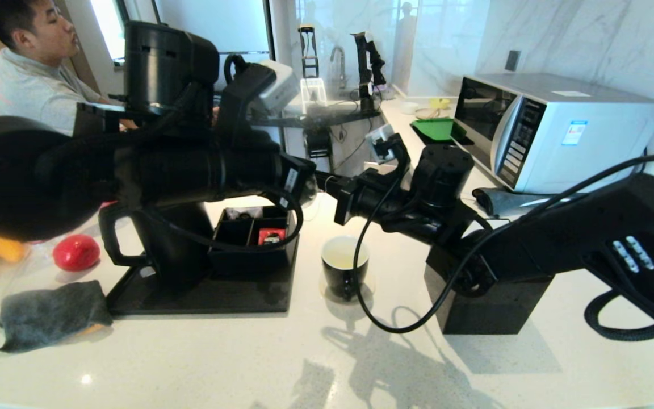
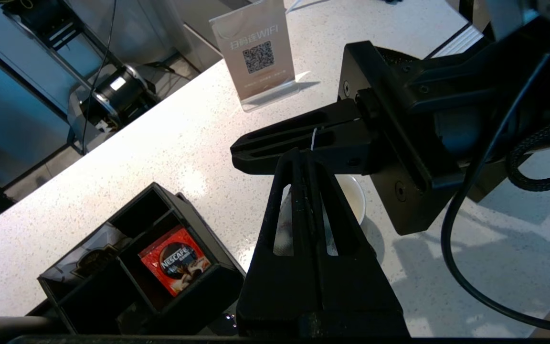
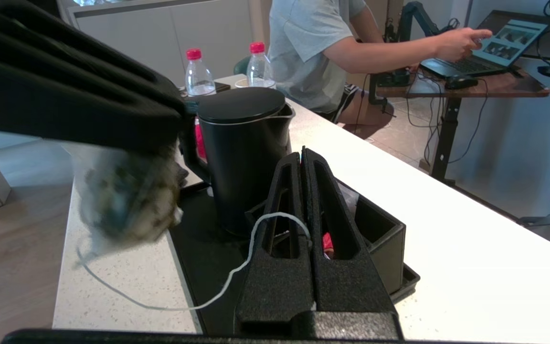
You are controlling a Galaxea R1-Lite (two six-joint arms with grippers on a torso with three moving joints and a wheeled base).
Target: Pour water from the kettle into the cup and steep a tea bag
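Tea-bag handling occupies both arms above the white speckled worktop (image 1: 191,363). The left claw (image 2: 299,157) is closed on the greyish translucent tea bag (image 3: 127,205), which dangles beneath it. The right claw (image 3: 302,155) is clamped shut on the thin white string (image 3: 237,274), probably so the pouch can be lowered by it. The small black cup with white inside (image 1: 344,264) waits on the worktop at 6 o'clock of the meeting claws, seemingly already holding pale liquid. The matte black kettle (image 3: 241,153) stands on its black tray (image 1: 202,298) at 9 o'clock of the cup, out of the way, with a black compartment box (image 1: 253,244) between them.
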